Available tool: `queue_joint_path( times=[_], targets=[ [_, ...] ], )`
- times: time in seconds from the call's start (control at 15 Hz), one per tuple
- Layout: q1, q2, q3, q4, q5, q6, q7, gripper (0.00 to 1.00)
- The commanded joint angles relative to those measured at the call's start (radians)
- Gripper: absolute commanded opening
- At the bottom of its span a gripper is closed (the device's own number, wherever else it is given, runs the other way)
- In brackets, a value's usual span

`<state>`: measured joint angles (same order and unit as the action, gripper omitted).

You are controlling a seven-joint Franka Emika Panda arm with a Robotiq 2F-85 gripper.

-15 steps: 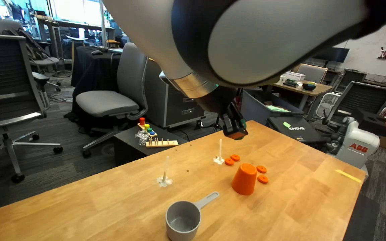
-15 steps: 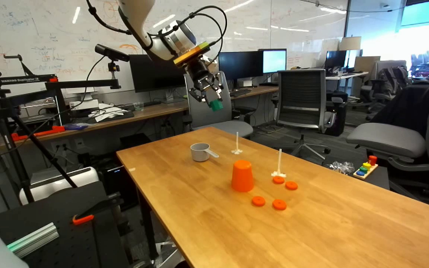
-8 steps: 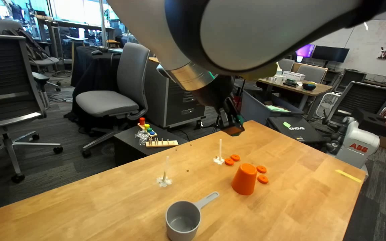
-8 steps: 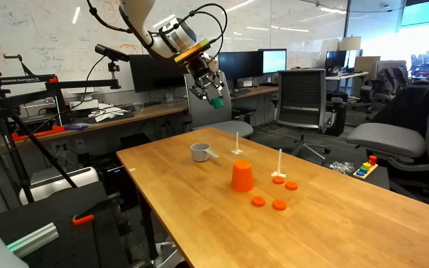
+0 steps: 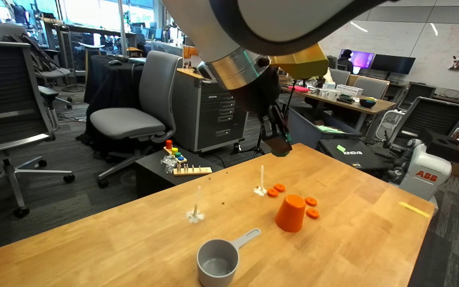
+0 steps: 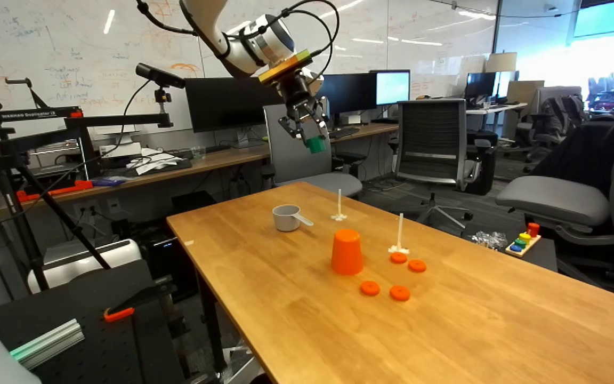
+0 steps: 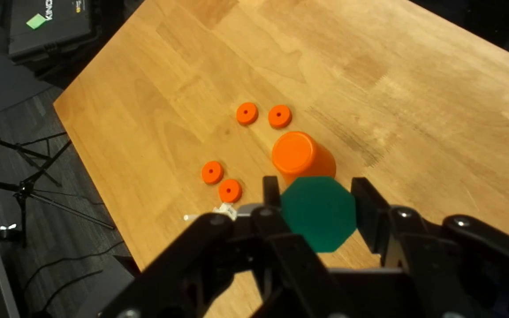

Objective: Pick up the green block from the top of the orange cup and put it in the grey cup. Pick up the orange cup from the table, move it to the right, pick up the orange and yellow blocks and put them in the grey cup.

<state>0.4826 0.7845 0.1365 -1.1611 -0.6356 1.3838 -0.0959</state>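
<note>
Our gripper (image 7: 317,198) is pinching the green block (image 6: 316,144), and we are holding it up in the air. On the table (image 6: 296,330), we are seeing the orange cup (image 5: 291,215) standing upside down, with four orange discs (image 7: 249,118) lying near it. Two thin white rods (image 6: 400,233) are standing there, and the grey cup (image 6: 285,221) is resting upright, apart from the orange cup.

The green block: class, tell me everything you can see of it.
The green block is small, chunky and dark green, showing a plain many-sided face in the wrist view. It looks smooth and matt; its material is unclear. It is gripped between the black fingers of the end effector, slightly tilted, in the air clear of the table. Only the fingers seem to touch it.
</note>
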Motion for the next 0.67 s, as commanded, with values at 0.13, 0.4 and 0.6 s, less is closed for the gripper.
queue_joint_path(
  times=[0.13,0.4,0.6],
  targets=[
    [-0.037,-0.036,0.012,-0.014,0.039,0.02,-0.015,0.19],
    [-0.048,-0.045,0.011,-0.02,0.045,0.031,-0.013,0.19],
    [-0.037,-0.016,0.0,0.0,0.029,0.02,-0.002,0.44]
  ],
)
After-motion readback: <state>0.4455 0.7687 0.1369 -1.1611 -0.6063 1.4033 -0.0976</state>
